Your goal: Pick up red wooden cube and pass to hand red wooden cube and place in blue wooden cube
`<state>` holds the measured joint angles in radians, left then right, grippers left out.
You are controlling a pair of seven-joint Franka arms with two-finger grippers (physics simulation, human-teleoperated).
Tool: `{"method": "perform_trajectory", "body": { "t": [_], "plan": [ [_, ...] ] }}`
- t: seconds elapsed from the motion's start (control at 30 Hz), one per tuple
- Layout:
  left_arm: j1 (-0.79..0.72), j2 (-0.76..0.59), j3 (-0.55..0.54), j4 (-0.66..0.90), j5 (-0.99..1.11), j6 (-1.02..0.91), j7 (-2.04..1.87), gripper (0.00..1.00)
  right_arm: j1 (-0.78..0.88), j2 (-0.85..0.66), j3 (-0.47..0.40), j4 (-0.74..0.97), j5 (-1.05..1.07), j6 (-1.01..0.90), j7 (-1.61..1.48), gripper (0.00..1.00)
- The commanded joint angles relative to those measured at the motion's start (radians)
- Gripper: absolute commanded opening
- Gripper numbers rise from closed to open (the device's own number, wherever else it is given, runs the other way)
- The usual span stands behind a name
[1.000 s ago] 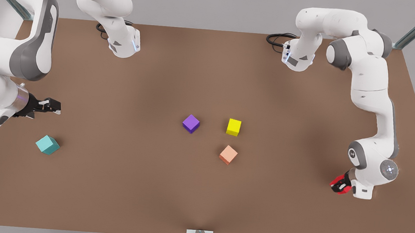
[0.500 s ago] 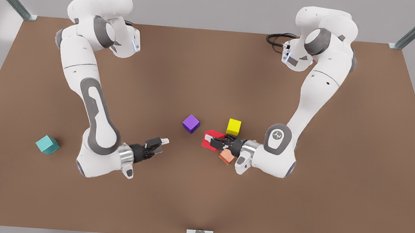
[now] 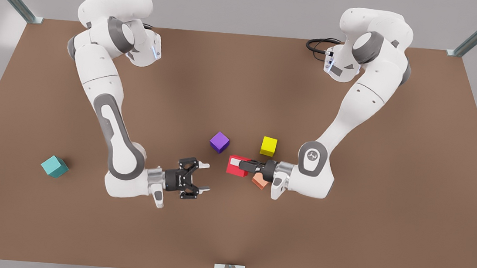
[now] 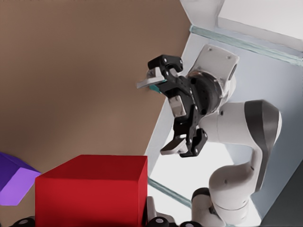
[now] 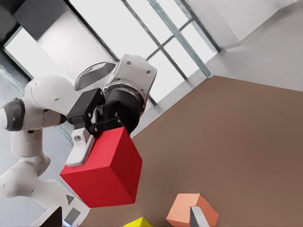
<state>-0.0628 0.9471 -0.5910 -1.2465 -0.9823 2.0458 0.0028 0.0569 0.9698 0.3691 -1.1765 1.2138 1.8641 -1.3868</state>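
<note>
Currently the left gripper (image 3: 240, 165) pinches the red cube (image 3: 235, 166) above the table (image 3: 341, 249), facing the right gripper (image 3: 203, 176), whose spread jaws stand just beside it.

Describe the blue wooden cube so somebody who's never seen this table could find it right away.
Start at the brown table and go to the front view's left, past the right gripper, open at the table's middle. The blue wooden cube sits alone there near the edge. It is the teal one, far from the purple cube and the others clustered mid-table.
</note>
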Motion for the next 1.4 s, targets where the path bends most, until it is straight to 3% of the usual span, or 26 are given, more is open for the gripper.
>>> {"method": "perform_trajectory", "body": {
  "t": [0.0, 0.27, 0.53, 1.37],
  "plan": [
    [0.000, -0.002, -0.001, -0.001, -0.021, 0.033, 0.453, 0.49, 0.000, -0.003, 0.010, -0.003, 0.059, 0.013, -0.802, 1.00],
    [-0.005, 0.002, -0.006, -0.002, -0.055, 0.037, 0.470, 0.50, -0.014, -0.033, 0.062, -0.115, 0.112, 0.015, -0.827, 1.00],
    [-0.025, 0.002, -0.006, -0.002, -0.065, 0.106, 0.460, 0.51, -0.028, -0.112, 0.062, -0.242, 0.155, 0.105, -0.845, 1.00],
    [-0.046, -0.002, -0.006, -0.002, -0.064, 0.149, 0.417, 0.52, 0.095, -0.080, 0.063, -0.190, 0.303, 0.264, -0.861, 0.98]
  ]
}}
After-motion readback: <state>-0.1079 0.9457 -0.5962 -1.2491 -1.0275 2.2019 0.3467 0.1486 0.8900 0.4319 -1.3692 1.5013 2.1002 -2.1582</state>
